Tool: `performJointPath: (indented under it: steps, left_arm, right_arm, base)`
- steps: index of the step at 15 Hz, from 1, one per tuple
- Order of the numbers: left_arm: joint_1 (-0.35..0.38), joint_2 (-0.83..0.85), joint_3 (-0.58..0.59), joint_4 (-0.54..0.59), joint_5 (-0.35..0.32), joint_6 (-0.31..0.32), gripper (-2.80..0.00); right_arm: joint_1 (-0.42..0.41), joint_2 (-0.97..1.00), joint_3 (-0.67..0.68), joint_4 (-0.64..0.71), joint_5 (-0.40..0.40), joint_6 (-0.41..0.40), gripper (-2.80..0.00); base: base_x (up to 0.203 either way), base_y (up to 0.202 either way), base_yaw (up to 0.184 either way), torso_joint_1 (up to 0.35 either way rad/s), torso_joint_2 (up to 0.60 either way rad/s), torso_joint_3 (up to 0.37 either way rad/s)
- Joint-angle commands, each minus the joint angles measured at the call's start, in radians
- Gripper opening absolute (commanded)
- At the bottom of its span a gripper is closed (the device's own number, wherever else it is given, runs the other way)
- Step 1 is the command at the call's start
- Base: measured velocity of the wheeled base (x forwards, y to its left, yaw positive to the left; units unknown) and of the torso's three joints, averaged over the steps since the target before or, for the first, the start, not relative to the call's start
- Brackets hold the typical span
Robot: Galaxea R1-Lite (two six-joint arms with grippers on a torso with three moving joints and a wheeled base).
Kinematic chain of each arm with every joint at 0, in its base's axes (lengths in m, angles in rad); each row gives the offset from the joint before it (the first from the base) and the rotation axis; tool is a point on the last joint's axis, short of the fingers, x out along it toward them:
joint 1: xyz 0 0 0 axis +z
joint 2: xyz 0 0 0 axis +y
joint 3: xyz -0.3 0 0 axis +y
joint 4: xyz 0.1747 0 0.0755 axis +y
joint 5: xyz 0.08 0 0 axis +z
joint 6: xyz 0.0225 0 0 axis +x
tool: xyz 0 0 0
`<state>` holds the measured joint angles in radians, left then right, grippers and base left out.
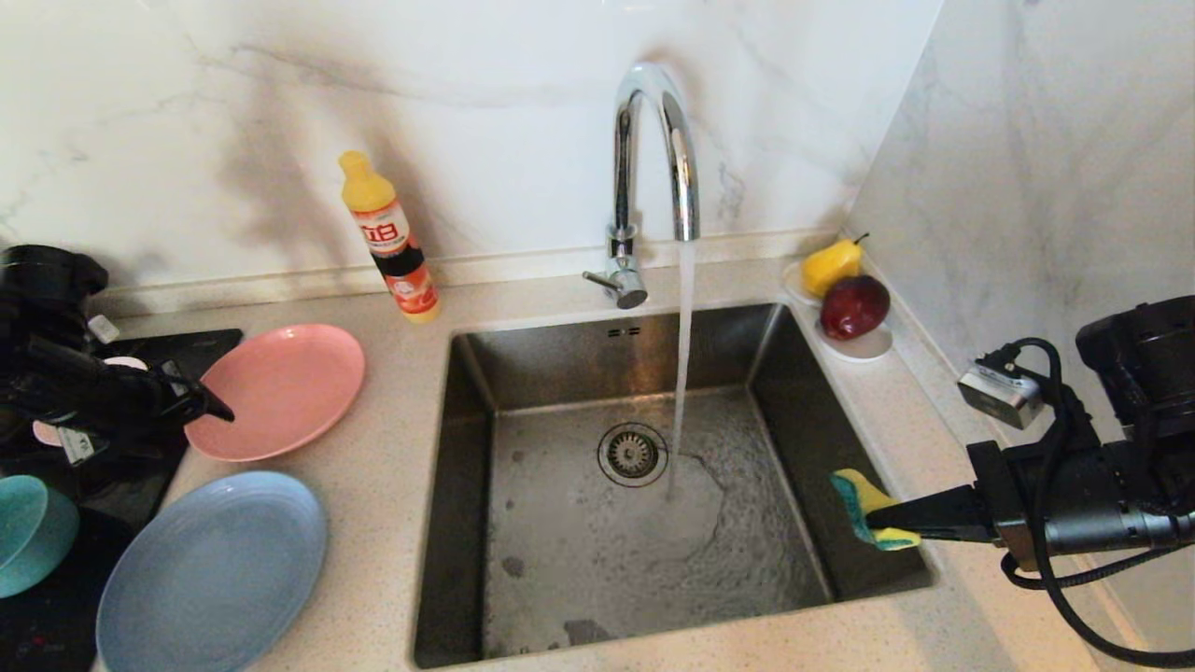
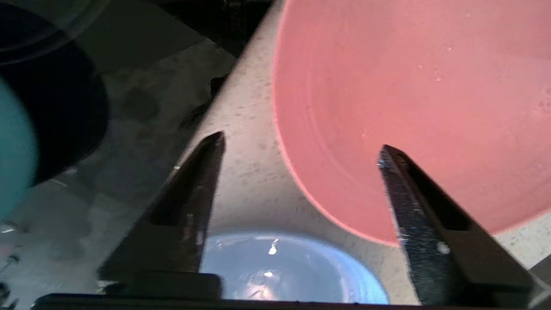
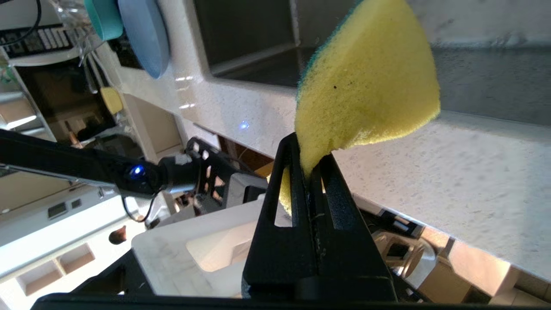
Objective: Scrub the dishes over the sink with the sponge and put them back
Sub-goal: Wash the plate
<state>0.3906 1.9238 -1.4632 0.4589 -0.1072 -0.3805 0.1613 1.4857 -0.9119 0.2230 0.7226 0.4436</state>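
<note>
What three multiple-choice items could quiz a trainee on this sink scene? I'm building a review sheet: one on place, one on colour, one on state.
1. Where does the salmon-pink plate lie?
A. in the sink
B. on the counter left of the sink
C. under the tap

2. What colour is the plate nearest the camera?
A. light blue
B. white
C. green

3. What is the right gripper doing?
A. hanging open
B. gripping a pear
C. shut on the sponge

Key: 1 B, it rests on the counter left of the sink; 2 A, the light blue plate lies lowest in the head view; 3 C, jaws pinch the sponge.
</note>
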Motion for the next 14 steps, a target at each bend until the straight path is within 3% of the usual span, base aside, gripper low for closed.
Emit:
performJointPath:
  steps: [1, 9, 14]
  left_arm:
    - [-0.007, 0.036, -0.009, -0.004, -0.002, -0.018, 0.0]
    - [-0.045, 0.09, -0.08, -0.066, 0.003, -0.123, 0.0]
    - [-0.061, 0.135, -0.112, -0.068, 0.006, -0.142, 0.0]
  right_arm:
    - [-0.012, 0.007, 0.001, -0.002, 0.005, -0.007, -2.8]
    - [-0.04, 0.01, 0.004, -0.002, 0.008, -0.016, -2.8]
    - [-0.048, 0.02, 0.004, -0.004, 0.008, -0.018, -2.8]
  base:
    - [0.0, 0.0, 0.0, 0.0, 0.0, 0.0]
    - [0.0, 0.0, 0.0, 0.0, 0.0, 0.0]
    - [0.0, 0.0, 0.0, 0.0, 0.0, 0.0]
